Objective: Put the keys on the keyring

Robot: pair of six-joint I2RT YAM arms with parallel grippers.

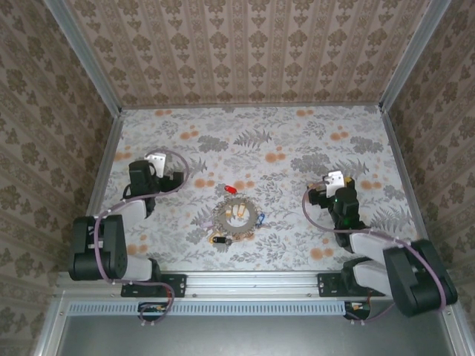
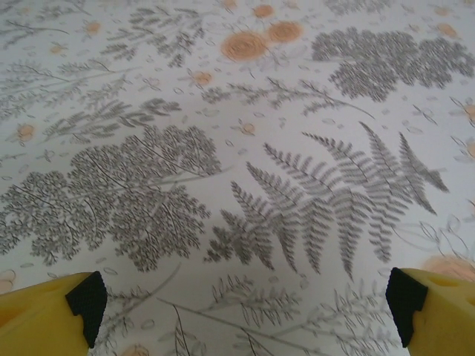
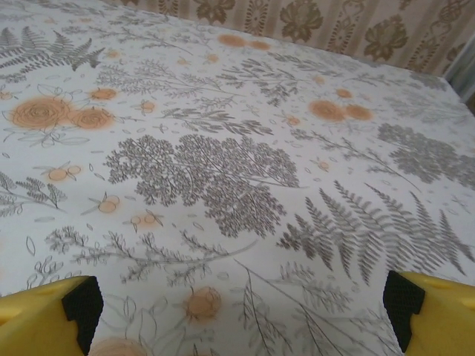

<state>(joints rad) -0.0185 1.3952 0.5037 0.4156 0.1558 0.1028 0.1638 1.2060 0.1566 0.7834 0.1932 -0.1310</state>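
Observation:
The keyring (image 1: 236,217), a silvery-grey loop, lies flat mid-table between the two arms. Tiny keys lie around it: a red one (image 1: 231,190) just beyond it, a blue one (image 1: 261,219) at its right edge, a black one (image 1: 220,240) at its near left. Pale yellowish pieces (image 1: 239,215) sit inside the loop. My left gripper (image 1: 157,165) (image 2: 249,308) is off to the left, open over bare cloth, its yellow fingertips (image 2: 44,315) far apart. Right of the ring, my right gripper (image 1: 338,180) (image 3: 245,311) is open too, with nothing between its fingertips (image 3: 438,315).
A floral-patterned cloth (image 1: 297,148) covers the table. Patterned walls (image 1: 245,52) with metal frame posts close in the back and both sides. The arm bases (image 1: 163,282) stand on a rail at the near edge.

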